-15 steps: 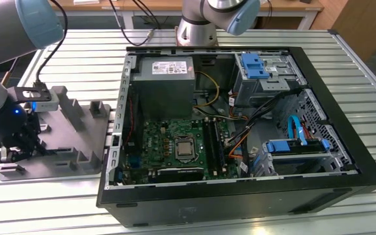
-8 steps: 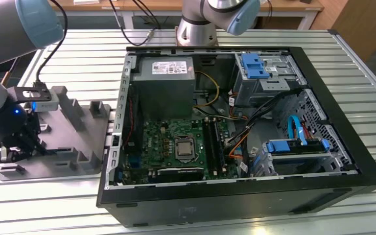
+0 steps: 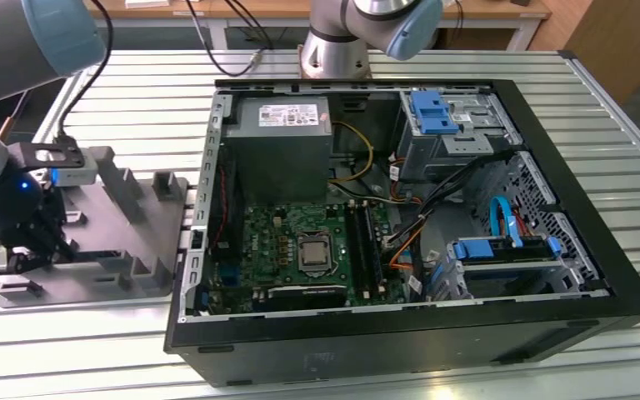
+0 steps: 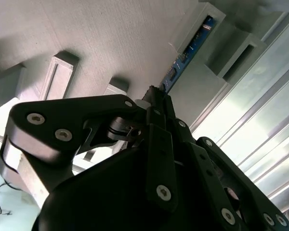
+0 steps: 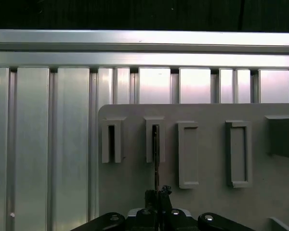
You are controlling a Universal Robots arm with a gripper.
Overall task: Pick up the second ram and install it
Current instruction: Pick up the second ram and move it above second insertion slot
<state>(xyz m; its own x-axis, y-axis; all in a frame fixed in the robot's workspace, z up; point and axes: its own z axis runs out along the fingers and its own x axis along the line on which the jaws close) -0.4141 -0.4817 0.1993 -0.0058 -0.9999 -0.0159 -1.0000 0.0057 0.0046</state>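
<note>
The second ram (image 4: pixel 185 55) is a thin dark strip with one end resting in a slotted rib of the grey tray (image 4: pixel 111 38). In the first wrist view the ram (image 5: pixel 156 163) appears edge-on, running from a rib slot down to my gripper (image 5: pixel 157 194). My gripper (image 4: pixel 155 96) is shut on the strip's near end. In the exterior view the gripper (image 3: pixel 17 254) hangs low over the tray (image 3: pixel 97 279), at that view's left. The green board (image 3: pixel 297 242) with its black memory sockets (image 3: pixel 362 242) lies inside the open computer case.
The open case (image 3: pixel 409 333) fills the middle of the ribbed metal table (image 3: pixel 632 250), with a power supply (image 3: pixel 281 125), loose cables (image 3: pixel 432 200) and blue drive brackets (image 3: pixel 432 112). Upright ribs (image 3: pixel 126 192) rise from the tray beside the gripper.
</note>
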